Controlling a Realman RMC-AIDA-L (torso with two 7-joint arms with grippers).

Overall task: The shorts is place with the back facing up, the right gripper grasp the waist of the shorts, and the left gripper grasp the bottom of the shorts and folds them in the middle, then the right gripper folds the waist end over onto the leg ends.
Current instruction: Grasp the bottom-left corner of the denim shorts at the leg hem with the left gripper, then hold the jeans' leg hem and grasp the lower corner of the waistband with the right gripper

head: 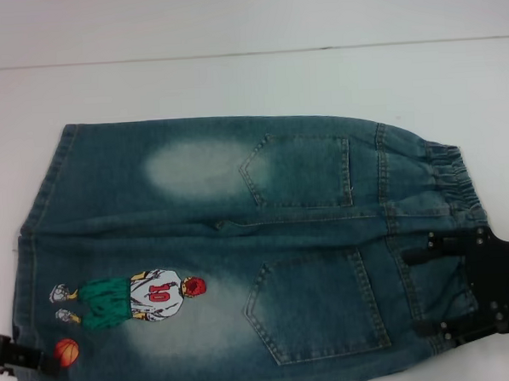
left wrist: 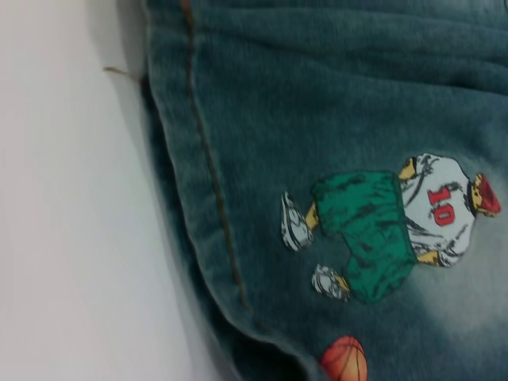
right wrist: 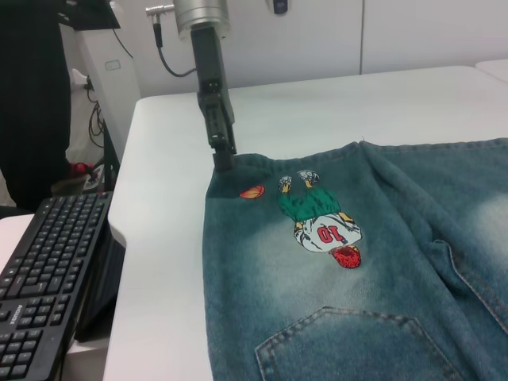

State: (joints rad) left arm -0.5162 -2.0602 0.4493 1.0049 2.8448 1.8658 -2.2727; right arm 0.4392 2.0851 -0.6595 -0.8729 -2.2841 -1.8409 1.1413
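The blue-green denim shorts (head: 240,242) lie flat on the white table (head: 232,81), back pockets up. The elastic waist (head: 455,180) is on the right and the stitched leg ends (head: 35,245) on the left. A cartoon basketball player (head: 132,299) is printed on the near leg. My right gripper (head: 426,288) hovers open over the near part of the waist, its two black fingers spread wide above the denim. My left gripper (head: 11,355) sits at the near hem corner beside the printed basketball. In the right wrist view the left gripper (right wrist: 225,159) touches that corner of the hem (left wrist: 206,198).
A black keyboard (right wrist: 48,278) lies on a lower surface beyond the table's left edge (right wrist: 127,238). Dark equipment and cables stand behind it. White table surface stretches past the shorts on the far side.
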